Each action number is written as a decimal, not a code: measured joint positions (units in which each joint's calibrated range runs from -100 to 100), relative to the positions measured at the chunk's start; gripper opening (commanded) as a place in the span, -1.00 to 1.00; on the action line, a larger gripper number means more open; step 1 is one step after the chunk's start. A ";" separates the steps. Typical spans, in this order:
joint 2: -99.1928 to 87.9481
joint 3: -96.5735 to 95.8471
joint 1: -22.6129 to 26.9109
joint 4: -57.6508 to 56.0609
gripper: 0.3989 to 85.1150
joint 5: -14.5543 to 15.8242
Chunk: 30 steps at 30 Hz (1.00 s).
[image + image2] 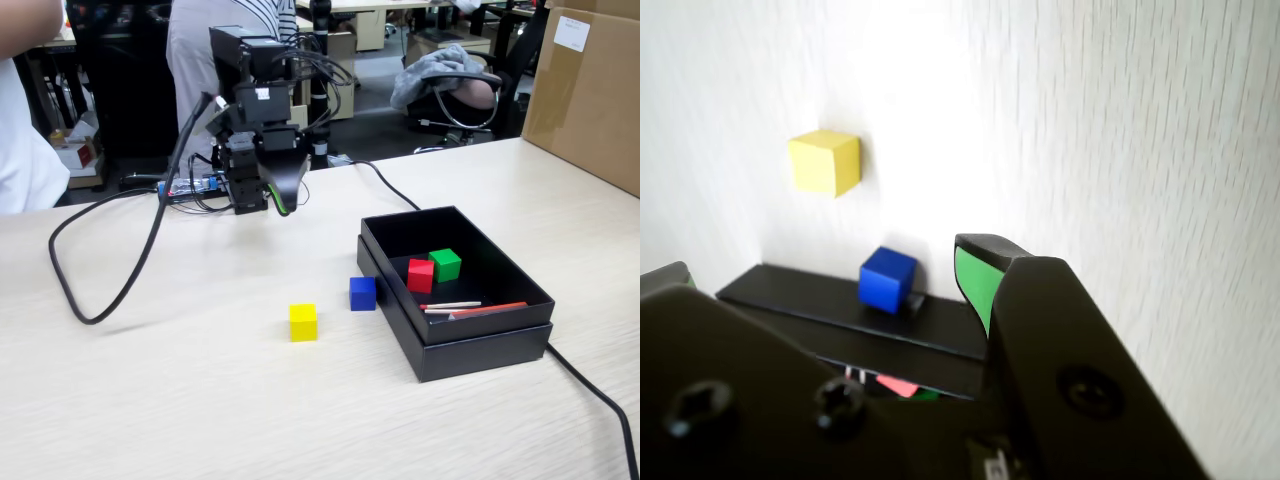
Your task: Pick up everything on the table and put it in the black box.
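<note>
The table [180,400] — a wide, light wood-grain top — fills most of the fixed view, and a big brown cardboard box [590,90] is parked at its far right corner. The Koch arm [255,120] is seen raised at the back of the table, with a thick black cable [110,300] looped across the surface to its left. The black box [480,345] is set to the right of centre in the fixed view, and inside it the red cube [421,275] and the green cube [445,264] are seen touching each other near the back left, with a couple of thin red and white sticks [470,309] lying by the front wall. The blue cube [362,293] is left on the table just beside the box's left wall, and the yellow cube [303,322] is found a bit further left and nearer the camera, apart from the blue one. The gripper [282,200] is held in the air, well behind both loose cubes, and nothing is gripped in it. In the wrist view a green-lined finger [975,280] is shown clearly and only the edge of the other one at the far left — so the jaws are spread apart, with the blue cube [886,281] seen between them against the box rim [790,297] and the yellow cube [824,162] further off.
</note>
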 measured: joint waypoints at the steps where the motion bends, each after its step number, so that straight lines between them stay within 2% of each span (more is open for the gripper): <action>1: -1.55 -1.92 -0.05 1.24 0.21 -0.05; 9: -3.37 -6.85 -0.34 7.98 0.21 -0.05; 19: 25.63 13.24 -1.07 8.13 0.20 0.05; 23: 39.74 17.34 -1.07 8.05 0.20 0.05; 30: 52.82 22.91 -1.07 8.13 0.20 0.05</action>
